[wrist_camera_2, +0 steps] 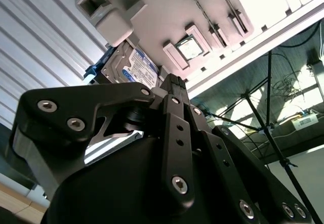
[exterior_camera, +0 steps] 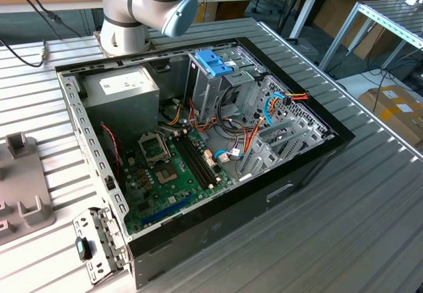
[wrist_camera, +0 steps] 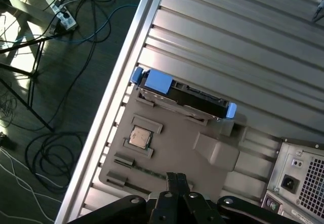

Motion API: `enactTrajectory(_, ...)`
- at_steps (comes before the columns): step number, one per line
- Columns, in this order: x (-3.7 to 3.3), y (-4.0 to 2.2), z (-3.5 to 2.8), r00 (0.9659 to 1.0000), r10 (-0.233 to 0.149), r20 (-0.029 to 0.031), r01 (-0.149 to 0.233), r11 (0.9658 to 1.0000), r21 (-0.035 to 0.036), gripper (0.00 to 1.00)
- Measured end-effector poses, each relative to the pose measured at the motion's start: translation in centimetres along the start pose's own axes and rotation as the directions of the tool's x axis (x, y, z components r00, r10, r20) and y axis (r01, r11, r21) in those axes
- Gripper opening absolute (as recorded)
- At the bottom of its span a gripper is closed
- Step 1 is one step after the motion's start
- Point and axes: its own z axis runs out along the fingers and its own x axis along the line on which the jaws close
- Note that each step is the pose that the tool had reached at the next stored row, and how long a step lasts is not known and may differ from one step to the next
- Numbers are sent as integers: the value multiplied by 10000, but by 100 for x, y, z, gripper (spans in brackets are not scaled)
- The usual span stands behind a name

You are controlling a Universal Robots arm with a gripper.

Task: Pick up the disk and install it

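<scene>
the gripper (wrist_camera: 176, 176) is hovering over the grey fixture (wrist_camera: 172, 150) and touching nothing. its fingers (wrist_camera: 171, 182) are pressing together with nothing between them (in the second wrist view the same black tips are rising shut out of the linkage).

the disk (wrist_camera: 182, 96) is resting at the end of that fixture, where the grey plastic is giving way to the bare ribbed surface (exterior_camera: 370, 227), and it is sitting apart from the gripper. its dark body is sitting in a bright blue carrier, and the carrier's ends are sticking out on both sides. one blue end is lying near the surface's edge, with the floor (wrist_camera: 76, 97) and loose cables (wrist_camera: 45, 148) beyond it. whether the disk is lying flat or leaning in a slot i cannot tell.

a processor chip (wrist_camera: 140, 137) is sitting in a square pocket of the fixture, between the disk and the gripper.

the computer case (exterior_camera: 297, 180) is lying open in the middle of the surface, and in the first wrist view its rear panel is standing just beside the fixture. inside the case, the tall metal drive cage (exterior_camera: 210, 94) is standing upright with a blue clip (exterior_camera: 215, 61) on top. the green motherboard (exterior_camera: 173, 167) is lying flat on the case floor. the grey power supply (exterior_camera: 122, 89) is filling the corner of the case nearest the arm's base (exterior_camera: 142, 8). in the exterior view the fixture is showing at the surface's edge on the exterior view's left, apart from the case.
</scene>
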Motion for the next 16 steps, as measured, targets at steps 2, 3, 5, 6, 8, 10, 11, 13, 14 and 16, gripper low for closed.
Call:
enactTrajectory(2, 0, 0, 0, 10000, -78, -3, 78, 10000, -2, 11)
enactTrajectory(3, 0, 0, 0, 9999, -127, -5, 127, 9999, -4, 11)
enactTrajectory(5, 0, 0, 0, 9998, -175, -8, 175, 9998, -4, 11)
enactTrajectory(6, 0, 0, 0, 9998, -217, -9, 217, 9998, -6, 11)
enactTrajectory(8, 0, 0, 0, 9996, -287, -13, 287, 9996, -8, 11)
enactTrajectory(10, 0, 0, 0, 9994, -334, -14, 334, 9994, -9, 11)
enactTrajectory(11, 0, 0, 0, 9993, -381, -16, 381, 9993, -10, 11)
enactTrajectory(13, 0, 0, 0, 9991, -429, -19, 429, 9991, -11, 11)
enactTrajectory(14, 0, 0, 0, 9989, -469, -20, 469, 9989, -12, 11)
enactTrajectory(16, 0, 0, 0, 9985, -551, -24, 551, 9985, -14, 11)
